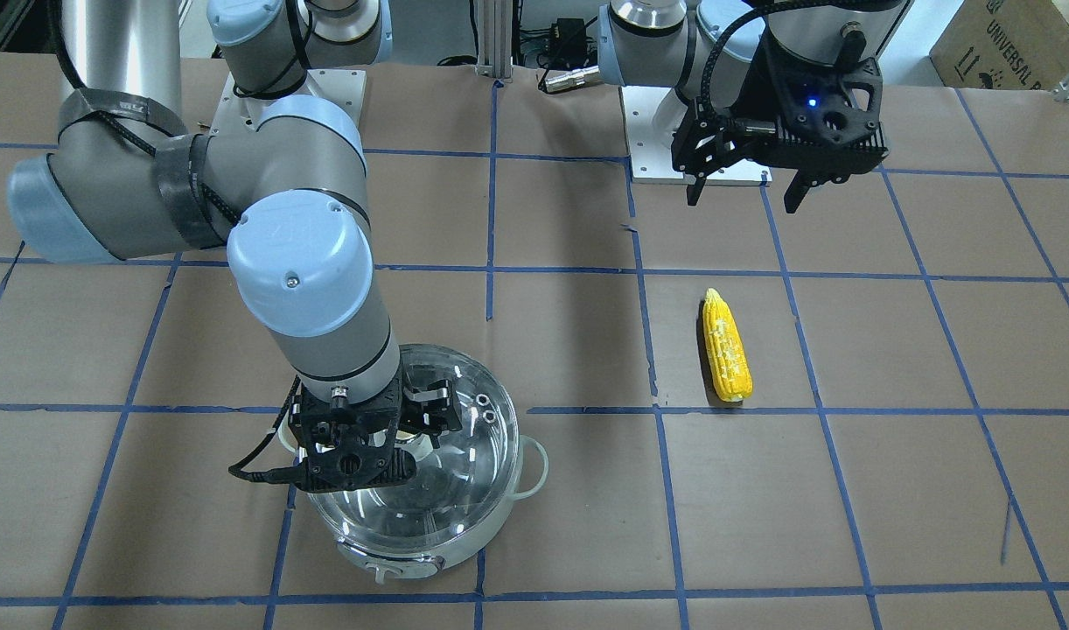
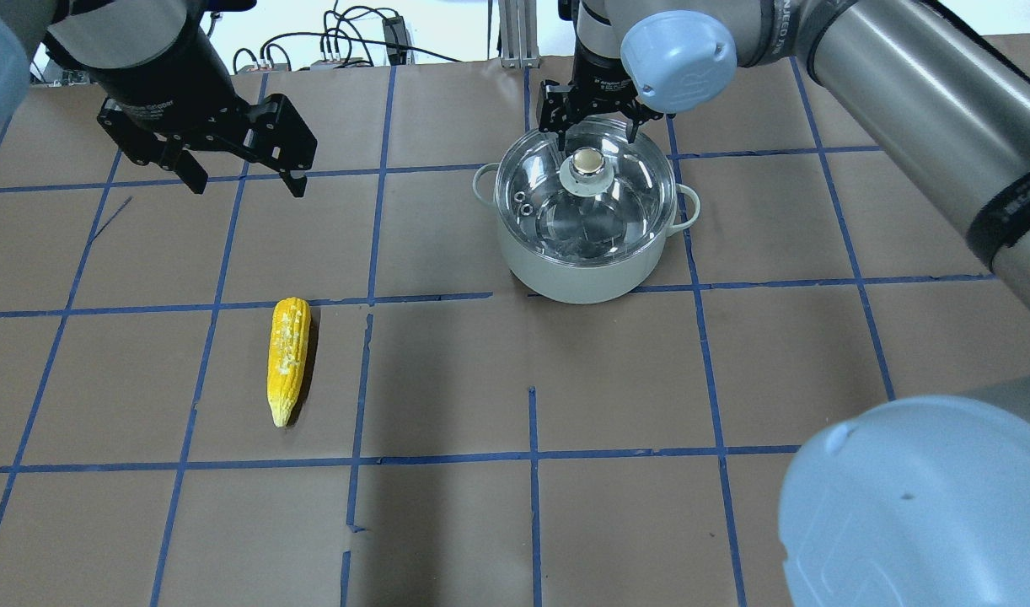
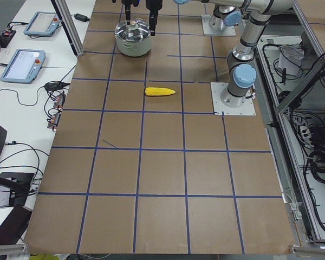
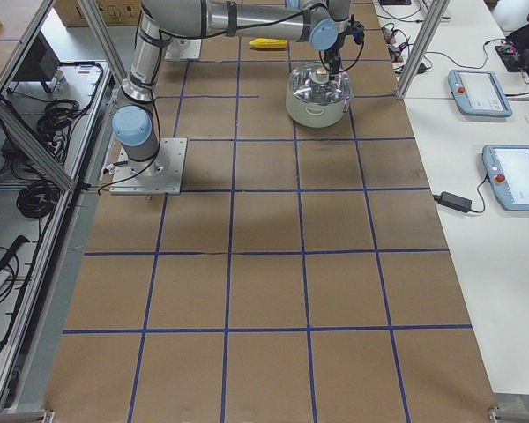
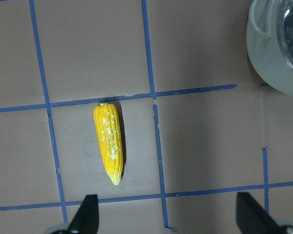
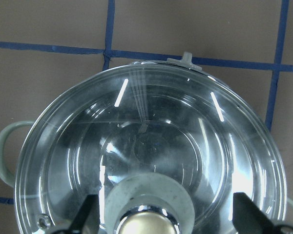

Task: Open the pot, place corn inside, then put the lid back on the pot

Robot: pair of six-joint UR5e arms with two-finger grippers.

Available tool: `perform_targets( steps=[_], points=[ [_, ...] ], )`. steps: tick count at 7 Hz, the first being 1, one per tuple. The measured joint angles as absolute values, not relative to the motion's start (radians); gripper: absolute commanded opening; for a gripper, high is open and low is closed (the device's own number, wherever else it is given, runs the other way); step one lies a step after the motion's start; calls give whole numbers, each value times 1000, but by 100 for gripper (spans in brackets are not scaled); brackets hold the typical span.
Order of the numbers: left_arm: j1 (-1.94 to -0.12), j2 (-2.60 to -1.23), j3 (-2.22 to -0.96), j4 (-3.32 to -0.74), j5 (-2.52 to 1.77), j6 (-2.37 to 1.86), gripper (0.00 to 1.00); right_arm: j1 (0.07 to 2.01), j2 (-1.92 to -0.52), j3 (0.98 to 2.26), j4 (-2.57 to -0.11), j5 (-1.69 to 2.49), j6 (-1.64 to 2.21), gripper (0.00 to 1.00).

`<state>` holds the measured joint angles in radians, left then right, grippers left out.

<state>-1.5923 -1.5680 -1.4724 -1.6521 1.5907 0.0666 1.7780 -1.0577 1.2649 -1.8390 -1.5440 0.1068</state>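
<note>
- So, nothing of the task looks finished yet: the lid [image 2: 624, 206] sits closed on the pot [image 2: 578, 274], which stands toward the far side of the table [image 2: 481, 523], on the robot's right.
- The right gripper [image 2: 593, 139] hangs over the lid's centre knob [image 2: 588, 162], its fingers spread wide on either side and not touching it. I'd judge it is lined up to grasp the knob, the very first step.
- The corn [image 2: 288, 358] lies flat on the table, well apart from the pot, over on the robot's left.
- The left gripper [image 2: 247, 181] hovers above the table on the far side of the corn, fingers spread and holding nothing.
- Left to do: lift the lid, put the corn into the pot, and set the lid back on.
</note>
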Motion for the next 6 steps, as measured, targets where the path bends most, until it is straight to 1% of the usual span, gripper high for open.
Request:
perform_targets(
  steps=[2,3,4,6],
  points=[
    [-1592,-1568,-1472,-1652,1591,67,100,1783,-1055,1274,-1834,-1543,106,89],
    [-1592,-1568,-1472,-1652,1591,67,100,1785,-1055,1281,-1833,-1543,105,77],
    [-1592,-1568,-1473,-1652,1591,67,100,1785,-1056,1286,-1833,-1544,101,61],
    [-1592,-1568,-1474,-1652,1591,66,100,1785,-1057,1288,-1833,-1545,91,20]
  ],
)
